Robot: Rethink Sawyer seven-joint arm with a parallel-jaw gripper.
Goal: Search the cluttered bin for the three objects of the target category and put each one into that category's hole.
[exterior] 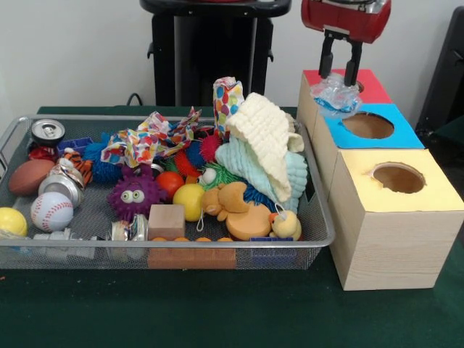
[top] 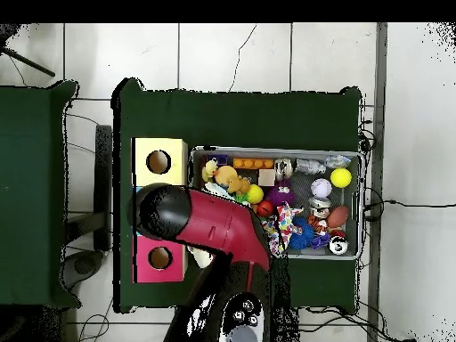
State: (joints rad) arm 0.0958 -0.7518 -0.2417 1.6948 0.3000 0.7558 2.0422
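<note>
the jaws (exterior: pixel 341 72) held a crushed clear plastic bottle (exterior: pixel 335 96), their two prongs a little apart at its top. the bottle hung above the boxes, at the seam between the red-topped box (exterior: pixel 373 87) and the blue-topped box (exterior: pixel 395 134), near the blue hole (exterior: pixel 368 125). judged by its crumpled look, it was light, thin, springy and slick, best taken across a firm fold or the neck. the yellow-topped box (exterior: pixel 435 196) stood nearest. the wire bin (exterior: pixel 319 239) on the tabletop (exterior: pixel 217 312) held balls, cans, cloths, a rubber duck (exterior: pixel 243 214) and blocks.
</note>
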